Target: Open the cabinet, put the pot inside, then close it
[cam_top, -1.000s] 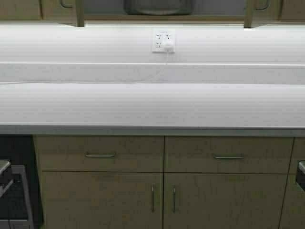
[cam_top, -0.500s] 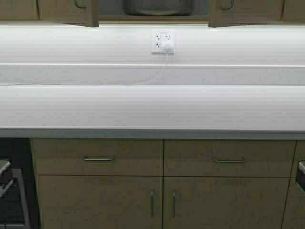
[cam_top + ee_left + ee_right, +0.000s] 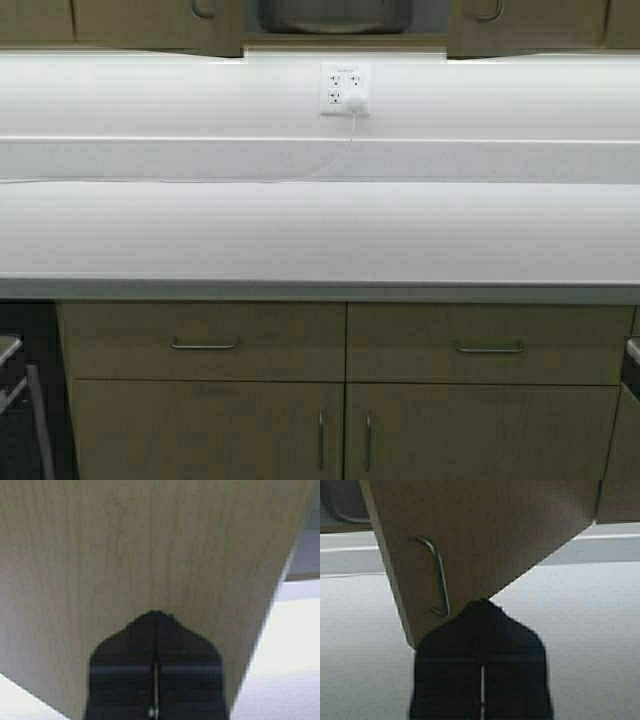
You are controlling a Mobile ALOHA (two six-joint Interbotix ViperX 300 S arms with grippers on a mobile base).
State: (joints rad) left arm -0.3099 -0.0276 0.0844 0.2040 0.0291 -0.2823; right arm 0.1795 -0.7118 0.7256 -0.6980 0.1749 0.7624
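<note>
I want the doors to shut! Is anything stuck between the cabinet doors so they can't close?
Nothing visible is. The pot sits back inside the cabinet, behind the doors. The left gripper and right gripper press on the door fronts, fingers shut. The gap itself runs off the high view's top.

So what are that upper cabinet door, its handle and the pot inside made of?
The cabinet door looks like tan wood or wood-look laminate, matte: faint vertical grain shows. Its handle seems to be brushed metal, a thin grey bar with a dull sheen. The pot looks like dark grey metal, softly reflective; little of it shows.
</note>
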